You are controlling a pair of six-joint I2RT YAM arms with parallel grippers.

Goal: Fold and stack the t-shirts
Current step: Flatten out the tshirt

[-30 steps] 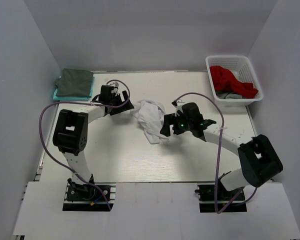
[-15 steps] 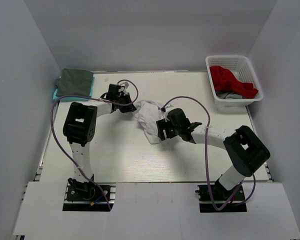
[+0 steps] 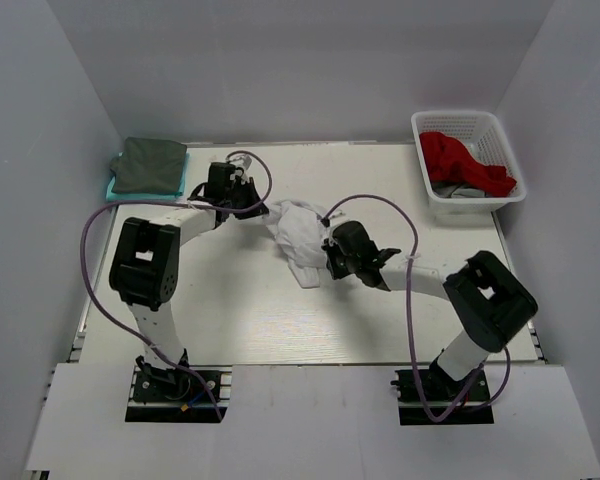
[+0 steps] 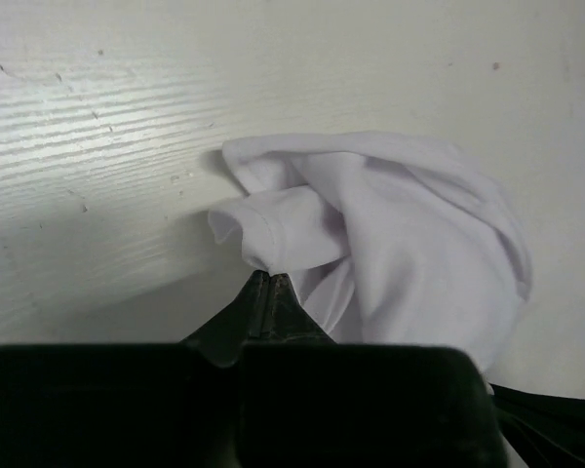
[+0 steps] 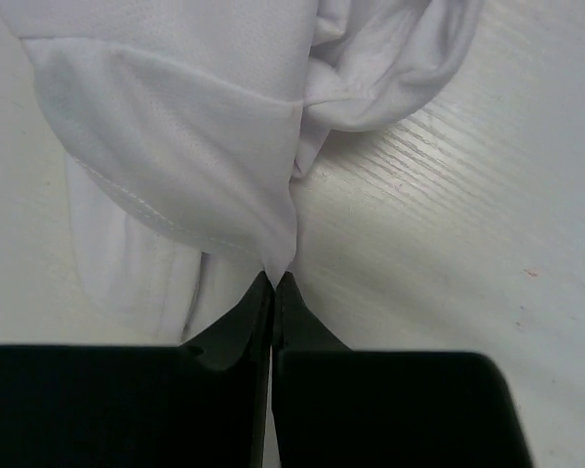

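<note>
We see the left gripper (image 4: 269,281) pinched tight on a sleeve hem of the crumpled white t-shirt (image 3: 298,230) in the middle of the counter (image 3: 380,320), the right gripper (image 5: 275,280) clamped on its opposite fold. A dark grey-green t-shirt (image 3: 150,163) lies folded on a teal one (image 3: 112,189) at far left; red cloth (image 3: 458,158) sits in the white basket (image 3: 505,140).

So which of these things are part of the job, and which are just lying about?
Job: white shirt, pinched by left gripper and right gripper; grey-green shirt; teal shirt under it; red cloth.
Lying about: basket holding the red cloth.
</note>
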